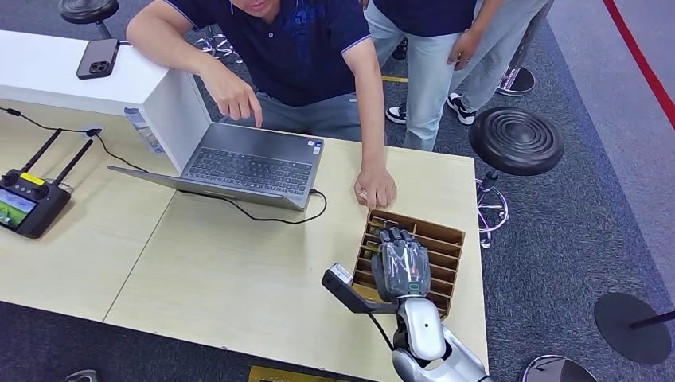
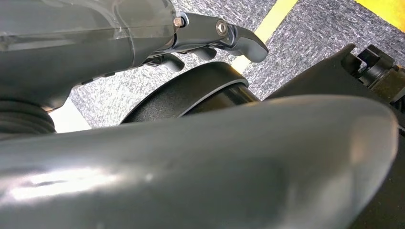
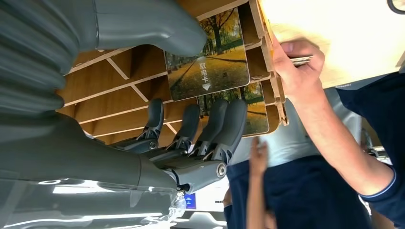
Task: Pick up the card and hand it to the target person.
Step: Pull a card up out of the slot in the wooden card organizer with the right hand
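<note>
The autumn-scene printed card [image 3: 207, 59] stands in a slot of the slotted wooden rack [image 1: 446, 239] on the pale surface [image 1: 239, 270]. The right robot hand [image 1: 402, 261] hovers over it, fingers [image 3: 224, 126] spread, gripping nothing. Reaching step; next, pinch the card's edge.

Laptop: an open grey laptop [image 1: 253, 165] lies on my pale wooden table [image 1: 199, 270], its black cable [image 1: 278, 216] curling along the front edge.
White box: a white box [image 1: 72, 76] stands on the table's far left, with a dark phone [image 1: 97, 58] lying on top.
Controller: a black remote controller [image 1: 28, 203] with two antennas and a lit screen sits at the left edge.
Stools: a round black stool [image 1: 515, 141] stands on the grey carpet beyond the table; another stool [image 1: 87, 9] shows at top left.
</note>
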Action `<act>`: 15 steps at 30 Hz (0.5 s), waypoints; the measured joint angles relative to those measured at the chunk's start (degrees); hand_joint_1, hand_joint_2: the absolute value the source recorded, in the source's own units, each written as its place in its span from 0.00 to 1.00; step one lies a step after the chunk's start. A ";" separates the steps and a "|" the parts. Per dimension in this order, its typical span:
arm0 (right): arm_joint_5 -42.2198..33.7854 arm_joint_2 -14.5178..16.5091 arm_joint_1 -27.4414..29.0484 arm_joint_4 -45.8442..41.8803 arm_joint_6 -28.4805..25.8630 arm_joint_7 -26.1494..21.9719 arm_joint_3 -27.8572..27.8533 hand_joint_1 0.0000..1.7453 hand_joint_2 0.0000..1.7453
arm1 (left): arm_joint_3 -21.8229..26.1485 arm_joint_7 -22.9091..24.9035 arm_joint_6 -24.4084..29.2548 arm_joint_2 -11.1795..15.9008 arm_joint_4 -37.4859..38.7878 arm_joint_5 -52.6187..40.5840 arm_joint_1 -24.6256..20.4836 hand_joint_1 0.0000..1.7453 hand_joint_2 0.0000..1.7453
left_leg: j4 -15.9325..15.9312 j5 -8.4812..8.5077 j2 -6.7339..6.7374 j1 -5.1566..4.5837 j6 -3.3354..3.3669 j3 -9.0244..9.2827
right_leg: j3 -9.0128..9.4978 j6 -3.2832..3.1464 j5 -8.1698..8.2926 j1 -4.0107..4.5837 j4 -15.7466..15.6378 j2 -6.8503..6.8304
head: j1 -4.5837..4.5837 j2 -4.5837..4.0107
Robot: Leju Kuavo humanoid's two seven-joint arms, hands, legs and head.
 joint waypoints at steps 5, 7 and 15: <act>-0.26 -0.09 0.10 0.16 0.15 0.05 -0.10 0.53 1.00 | 0.07 0.07 0.01 0.06 0.06 0.02 0.11 0.00 0.00 | -0.02 0.02 0.01 0.00 0.00 0.00 | 0.00 -0.01 0.02 0.01 -0.02 0.01 | 0.00 0.00; -0.34 -0.10 0.12 0.17 0.13 0.03 -0.14 0.54 1.00 | 0.09 0.09 0.01 0.06 0.08 0.02 0.14 0.00 0.00 | -0.03 0.02 0.01 0.00 0.00 0.00 | 0.00 -0.02 0.03 0.01 -0.03 0.01 | 0.00 0.00; -0.67 -0.28 0.15 -0.11 0.08 -0.22 -0.10 0.66 1.00 | 0.34 0.02 0.11 0.04 0.12 0.03 0.48 0.00 0.00 | -0.07 0.06 0.03 0.01 0.00 0.00 | 0.01 -0.05 0.08 0.02 -0.09 0.02 | 0.00 0.00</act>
